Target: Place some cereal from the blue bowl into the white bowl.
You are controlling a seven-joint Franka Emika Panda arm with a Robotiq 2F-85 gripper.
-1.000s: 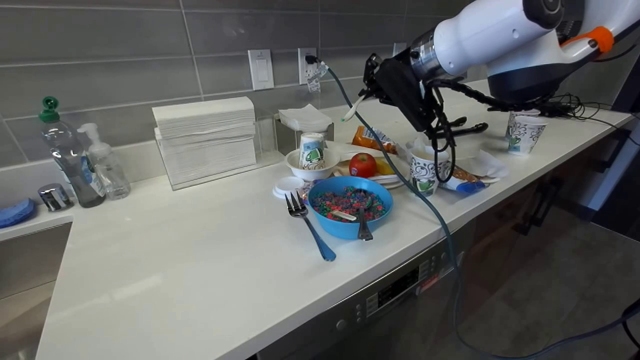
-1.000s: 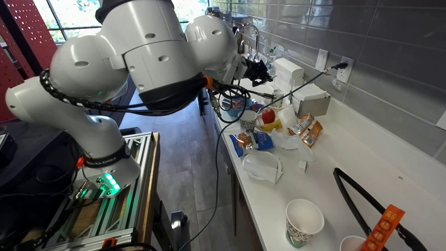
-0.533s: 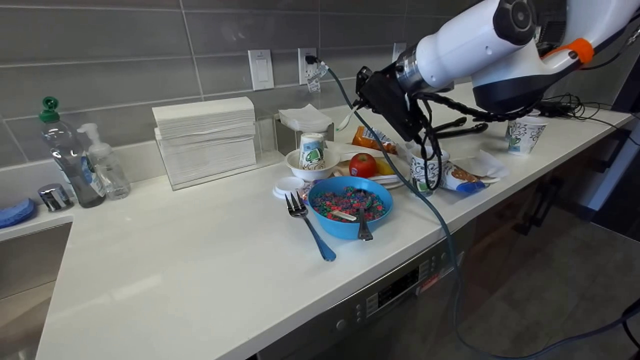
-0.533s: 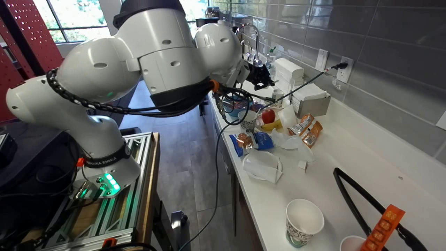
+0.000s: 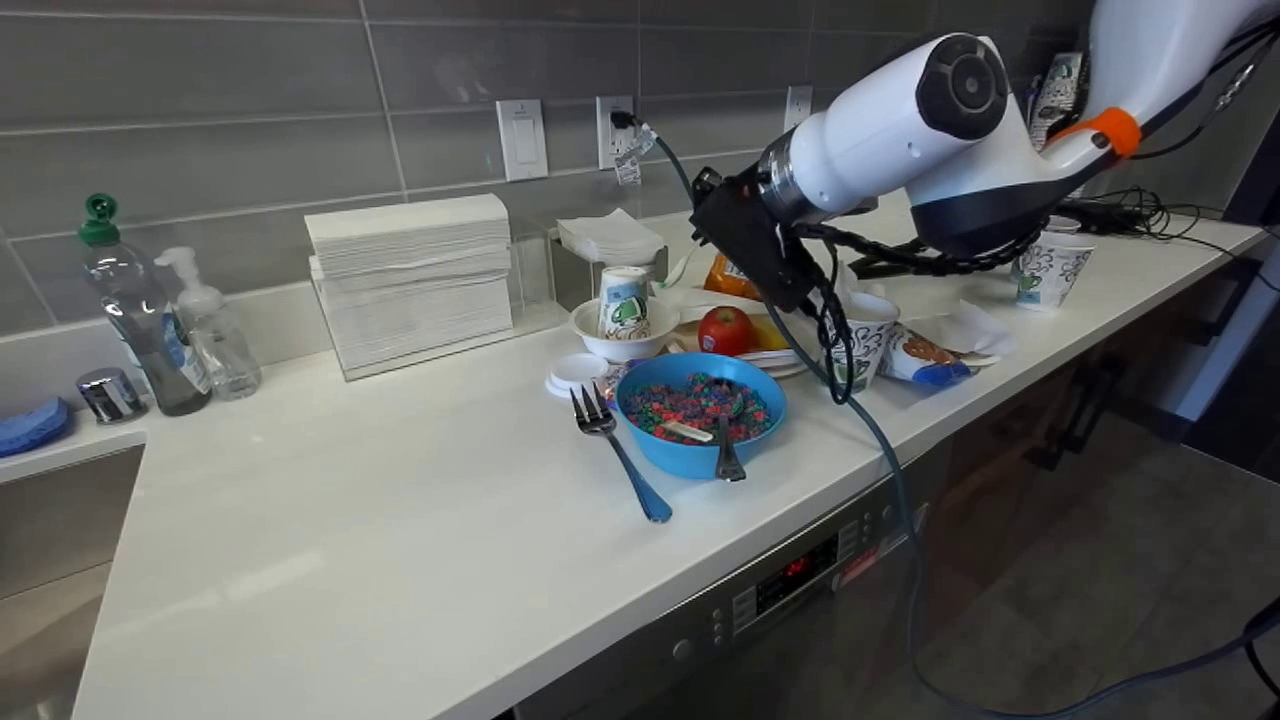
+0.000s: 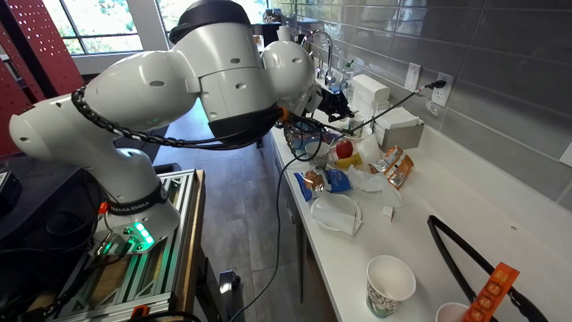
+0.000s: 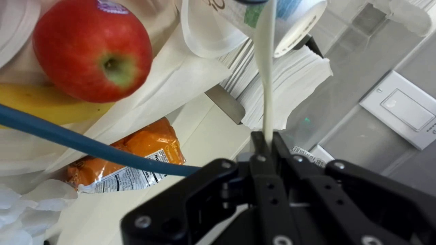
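My gripper (image 7: 267, 140) is shut on the thin handle of a white spoon (image 7: 268, 88), which points away from the fingertips. In an exterior view the spoon (image 5: 678, 268) slants down just above the right rear of the white bowl (image 5: 622, 350). An upturned paper cup (image 5: 625, 300) stands in that bowl. In the wrist view the spoon crosses in front of the cup (image 7: 289, 20); whether it carries cereal I cannot tell. The blue bowl (image 5: 685, 460) sits nearer the counter's front edge, filled with reddish, blue and green cereal (image 5: 670, 405). The arm's cables partly cover it in an exterior view.
A metal spoon (image 5: 729, 455) leans in the blue bowl, and a fork (image 5: 632, 470) lies beside it. An apple (image 5: 725, 331) and banana (image 7: 61, 105) lie near the white bowl. A blue cable (image 5: 880, 440) hangs across the counter. Napkin stacks (image 5: 412, 270) stand behind.
The arm and gripper have moved down and to the left in an exterior view, bringing the held spoon lower and closer to the white bowl. The bowls have not moved.
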